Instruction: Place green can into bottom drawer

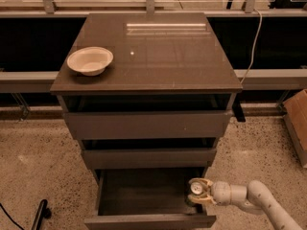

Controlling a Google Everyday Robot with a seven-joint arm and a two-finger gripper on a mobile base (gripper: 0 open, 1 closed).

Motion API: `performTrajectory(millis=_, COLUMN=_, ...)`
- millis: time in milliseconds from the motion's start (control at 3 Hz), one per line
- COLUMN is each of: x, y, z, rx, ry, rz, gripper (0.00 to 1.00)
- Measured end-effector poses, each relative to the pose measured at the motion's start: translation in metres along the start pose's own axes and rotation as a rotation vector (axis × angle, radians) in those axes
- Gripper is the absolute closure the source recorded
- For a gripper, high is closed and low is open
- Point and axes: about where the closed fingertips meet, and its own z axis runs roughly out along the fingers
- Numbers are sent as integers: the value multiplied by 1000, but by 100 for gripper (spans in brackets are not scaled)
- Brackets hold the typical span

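The green can (pixel 195 191) is held upright, silver top showing, at the right side of the open bottom drawer (pixel 144 220), just inside its right wall. My gripper (pixel 198 192) reaches in from the right on a white arm, with its fingers around the can. The drawer is pulled out below the two upper drawers and its dark floor shows no other objects.
A cream bowl (pixel 89 61) sits on the cabinet top (pixel 158 56) at the left. The two upper drawers (pixel 147 124) stick out slightly. A cardboard box (pixel 297 123) stands on the floor at the right. A black object (pixel 41 213) lies on the floor at lower left.
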Motion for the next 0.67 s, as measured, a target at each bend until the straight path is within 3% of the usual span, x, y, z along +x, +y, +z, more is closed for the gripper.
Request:
performTrajectory(millis=333, x=0, y=0, z=0, rx=0, ry=0, rz=0, gripper=100)
performTrajectory(millis=667, x=6, y=-17, z=15, rx=29, ry=-65, rz=-25, gripper=100)
